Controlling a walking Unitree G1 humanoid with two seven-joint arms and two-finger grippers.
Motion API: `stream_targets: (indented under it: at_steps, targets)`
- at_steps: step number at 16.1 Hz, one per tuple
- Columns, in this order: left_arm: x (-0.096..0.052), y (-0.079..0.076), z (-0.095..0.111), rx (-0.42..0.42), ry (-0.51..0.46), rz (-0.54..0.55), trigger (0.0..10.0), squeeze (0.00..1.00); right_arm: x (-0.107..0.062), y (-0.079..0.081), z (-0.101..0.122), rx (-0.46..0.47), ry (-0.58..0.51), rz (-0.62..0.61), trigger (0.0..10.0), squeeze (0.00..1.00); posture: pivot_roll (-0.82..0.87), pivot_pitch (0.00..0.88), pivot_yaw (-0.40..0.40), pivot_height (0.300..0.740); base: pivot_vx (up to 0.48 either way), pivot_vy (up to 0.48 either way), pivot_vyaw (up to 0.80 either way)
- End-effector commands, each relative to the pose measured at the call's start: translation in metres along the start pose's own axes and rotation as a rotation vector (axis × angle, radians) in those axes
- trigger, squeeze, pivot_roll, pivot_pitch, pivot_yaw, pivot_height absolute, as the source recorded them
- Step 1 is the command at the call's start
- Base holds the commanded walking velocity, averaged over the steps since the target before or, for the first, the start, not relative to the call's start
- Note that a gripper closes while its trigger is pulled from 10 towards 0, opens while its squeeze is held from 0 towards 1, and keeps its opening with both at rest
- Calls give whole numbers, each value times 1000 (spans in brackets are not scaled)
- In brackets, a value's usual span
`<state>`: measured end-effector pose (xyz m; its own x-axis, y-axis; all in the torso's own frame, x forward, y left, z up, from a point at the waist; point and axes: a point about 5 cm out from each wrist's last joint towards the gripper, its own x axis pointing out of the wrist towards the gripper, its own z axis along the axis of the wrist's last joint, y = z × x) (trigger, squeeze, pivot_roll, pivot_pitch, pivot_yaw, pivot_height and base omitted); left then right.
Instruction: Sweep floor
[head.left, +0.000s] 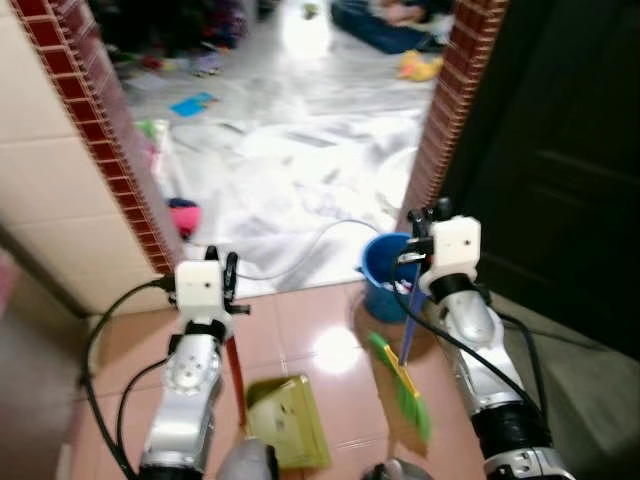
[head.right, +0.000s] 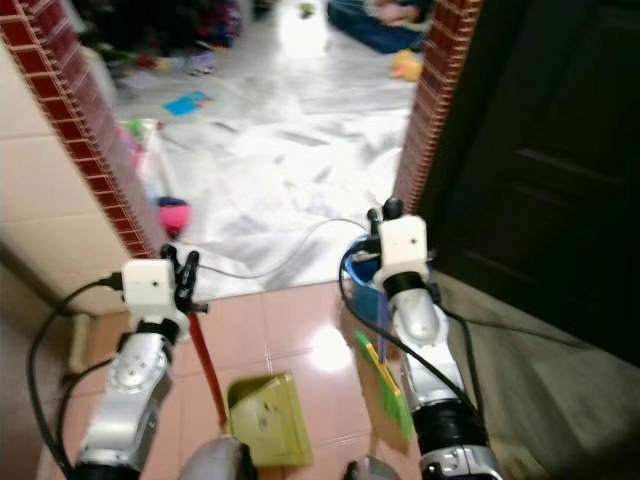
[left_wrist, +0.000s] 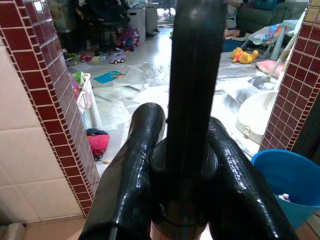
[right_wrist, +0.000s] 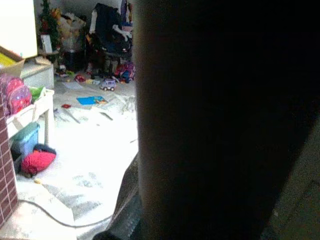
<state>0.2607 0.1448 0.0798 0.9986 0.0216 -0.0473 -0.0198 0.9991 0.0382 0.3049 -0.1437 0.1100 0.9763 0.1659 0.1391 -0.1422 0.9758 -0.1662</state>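
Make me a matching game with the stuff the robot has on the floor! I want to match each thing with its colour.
Things:
1. bucket
2. dustpan
3. broom bristles
4. dustpan handle

Colours:
A. red
B. bright green
C. blue
D. yellowish olive

Pairs: 1-C, 2-D, 3-B, 4-A

The left gripper holds the dustpan handle, and the right gripper holds the broom by its blue stick.
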Motion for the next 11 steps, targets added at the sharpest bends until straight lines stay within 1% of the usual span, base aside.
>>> stream_targets:
  at_steps: [1,3,6,10,11]
  targets:
    - [-1,0,-4,0,25,7,10000,0,4,1,8,-11,-36,18,10000,0,30,0,9,740,-326,0,681]
    - [0,-1,-4,-4,26,11,10000,0,7,1,10,-18,-43,24,10000,0,29,0,4,740,0,0,756]
    - [-1,-1,-5,-6,31,8,10000,0,7,-2,8,-20,-40,18,10000,0,31,0,3,740,0,0,583]
    - [1,-1,-3,-10,10,7,10000,0,8,0,10,-19,-45,19,10000,0,27,0,5,740,0,0,477]
    - [1,-1,-2,-10,9,10,10000,0,8,-1,10,-20,-47,17,10000,0,27,0,5,740,0,0,0]
